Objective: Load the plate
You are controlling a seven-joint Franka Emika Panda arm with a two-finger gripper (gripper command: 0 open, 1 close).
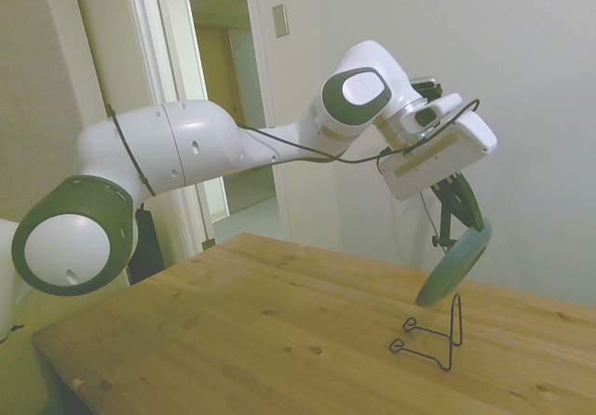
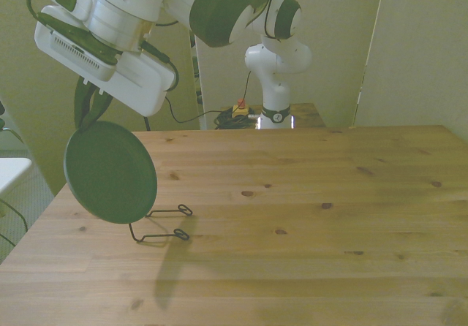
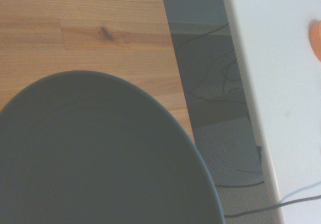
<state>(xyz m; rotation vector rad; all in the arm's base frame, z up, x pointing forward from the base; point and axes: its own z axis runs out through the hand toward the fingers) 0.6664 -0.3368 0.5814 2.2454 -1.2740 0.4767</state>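
In the side view, the plate (image 1: 453, 264) is held tilted in the air by its upper rim, the gripper (image 1: 462, 212) clamped on it, just above the wire rack (image 1: 435, 335) on the tabletop (image 1: 233, 341). In the front view, the plate (image 2: 110, 172) hangs at the front view's left, hiding part of the rack (image 2: 162, 225). In the wrist view, the plate (image 3: 100, 158) fills the lower part, with tabletop (image 3: 75, 33) beyond it.

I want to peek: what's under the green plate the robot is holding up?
Below the tilted plate stands a thin black wire rack on the wooden table. In the front view, the plate covers part of the rack's upright, so that part is hidden.
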